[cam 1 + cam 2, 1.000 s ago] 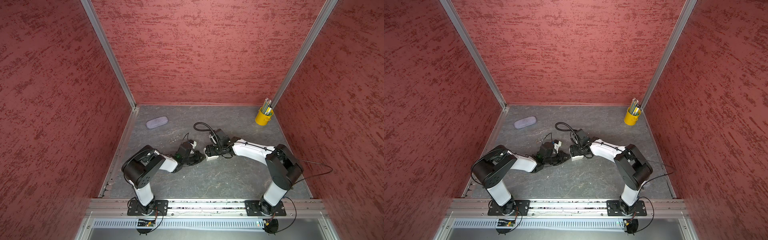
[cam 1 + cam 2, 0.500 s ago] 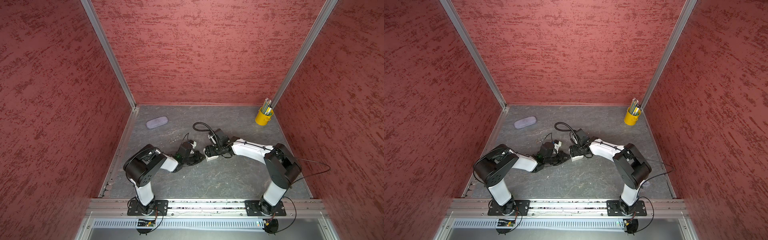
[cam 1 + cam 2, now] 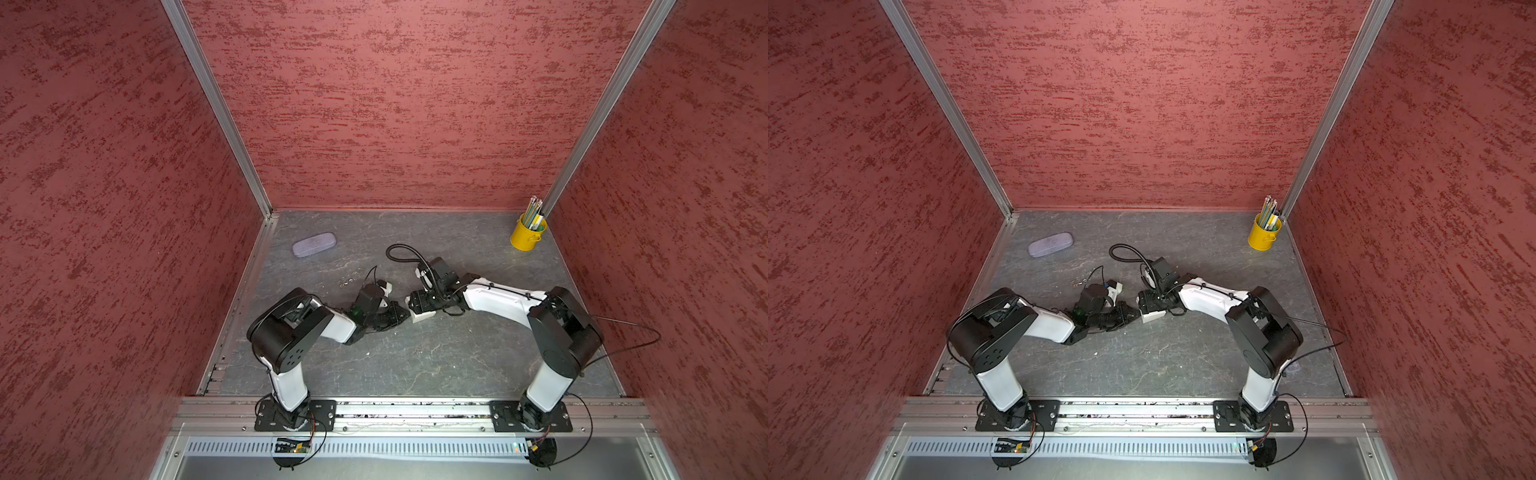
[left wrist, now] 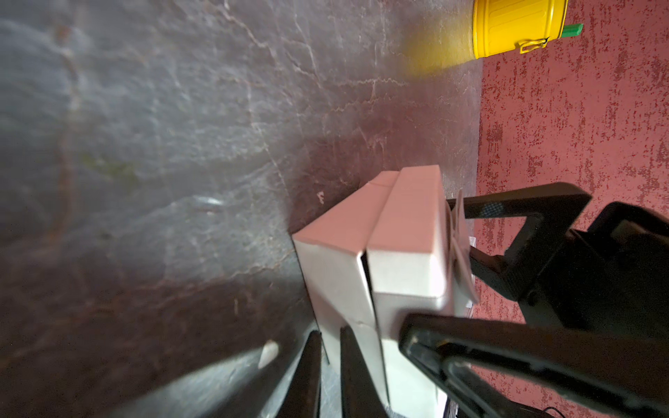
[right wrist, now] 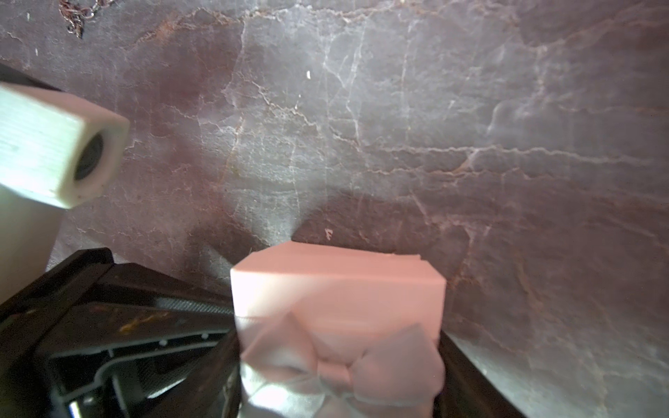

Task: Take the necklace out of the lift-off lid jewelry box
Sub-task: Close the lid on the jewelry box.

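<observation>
- Left wrist view: the white jewelry box [image 4: 336,260] stands on the table [image 4: 163,144]. Its lid [image 4: 405,231] sits slightly askew, with a thin gap along the seam.
- The right claw [image 4: 427,264] reaches in from above. Its 2 black fingers [image 4: 506,206] flank opposite sides of the lid, jaws spread wide, gripping it.
- The left claw [image 4: 329,336] sits low at the near corner of the box base, jaws closed down to a slit with a sliver of white between them. Whether that sliver is clamped cannot be told.
- Right wrist view: the grey bow [image 5: 336,362] printed on the lid faces the camera, and the left claw's tips meet the side of the box.
- The necklace [image 3: 349,279] is out of the box. It lies in a small loose heap on the bare table beyond the left wrist, apart from both claws. It shows in both top views [image 3: 1080,281] and at the edge of the right wrist view [image 5: 78,16].
- Both top views: the 2 claws meet at the box near the table's middle.
- A lilac glasses case [image 3: 314,244] lies toward the back left. A yellow bucket [image 3: 525,235] of pencils [image 3: 534,210] stands in the back right corner.
</observation>
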You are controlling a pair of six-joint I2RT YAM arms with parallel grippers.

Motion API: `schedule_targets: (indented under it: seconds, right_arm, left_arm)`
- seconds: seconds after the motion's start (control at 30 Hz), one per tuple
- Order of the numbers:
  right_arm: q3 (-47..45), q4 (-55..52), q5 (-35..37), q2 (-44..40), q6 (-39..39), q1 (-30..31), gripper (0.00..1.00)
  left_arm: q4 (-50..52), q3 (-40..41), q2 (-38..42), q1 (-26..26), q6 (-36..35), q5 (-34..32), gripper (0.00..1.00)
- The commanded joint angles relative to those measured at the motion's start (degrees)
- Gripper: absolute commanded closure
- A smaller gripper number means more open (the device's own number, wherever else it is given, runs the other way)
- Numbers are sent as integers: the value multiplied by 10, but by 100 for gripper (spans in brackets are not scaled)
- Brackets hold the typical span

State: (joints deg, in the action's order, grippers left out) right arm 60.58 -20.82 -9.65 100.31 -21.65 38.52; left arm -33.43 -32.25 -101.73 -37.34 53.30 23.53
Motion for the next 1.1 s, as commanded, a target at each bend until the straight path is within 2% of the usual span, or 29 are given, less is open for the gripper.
schedule_targets:
  seconds: [0.0,0.37,1.07]
  right_arm:
    - [0,28,-61,1,-12,15,26]
    - [10,12,-41,17,-1,25,27]
    - [-13,73,-119,-4,4,28,27]
  left_arm:
    - [-29,-18,-8,-2,-1,5,86]
    - [-30,-25,-17,-2,-2,6,87]
    - [-25,-34,-23,-2,-8,10,88]
